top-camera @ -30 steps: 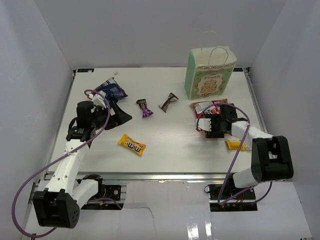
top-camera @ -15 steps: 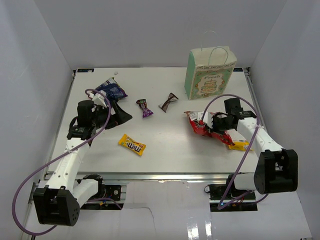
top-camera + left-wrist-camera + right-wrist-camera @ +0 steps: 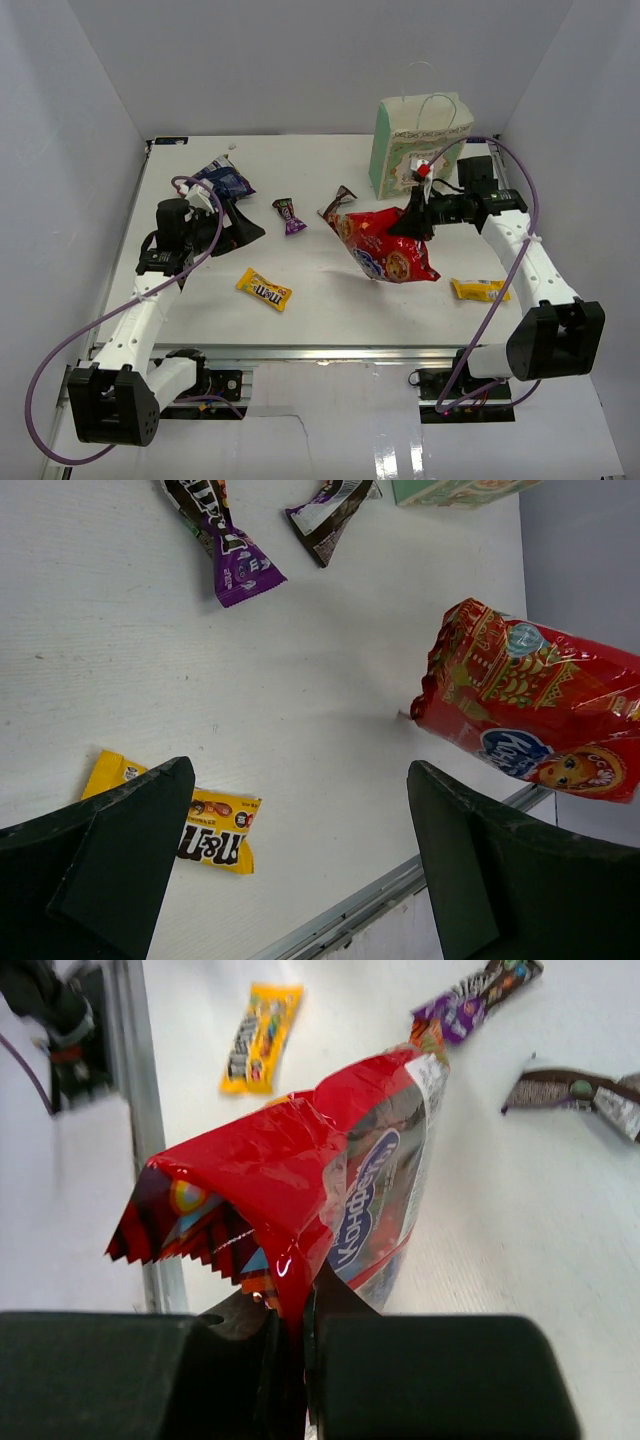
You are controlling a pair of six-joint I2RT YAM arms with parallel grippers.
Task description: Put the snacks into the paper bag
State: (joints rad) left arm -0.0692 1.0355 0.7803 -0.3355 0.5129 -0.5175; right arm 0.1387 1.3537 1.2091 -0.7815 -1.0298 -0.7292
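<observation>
White surface [image 3: 330, 300]; right tool [image 3: 411, 222] pinches glossy red snack bag [image 3: 385, 245] by its corner; dangling bulk could topple mint-green paper bag [image 3: 420, 150]; left tool [image 3: 300, 770] released.

I see lab test cell: plain white walls [image 3: 80, 120] boxing white table [image 3: 330, 305], aluminium rail [image 3: 300, 352] along front.

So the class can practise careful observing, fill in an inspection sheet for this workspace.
Surface: white table, no spills seen.
Job's things: red bag held up by one edge; blue bag, M&M's packet, yellow bar, purple candy, brown candy lying on the table; paper bag upright at the back.
Clutter: nothing seen.
Grippers: right gripper shut on the red bag's edge; left gripper open, empty.
Cables: purple cable looping beside each arm.
Surroundings: white walls on three sides.
</observation>
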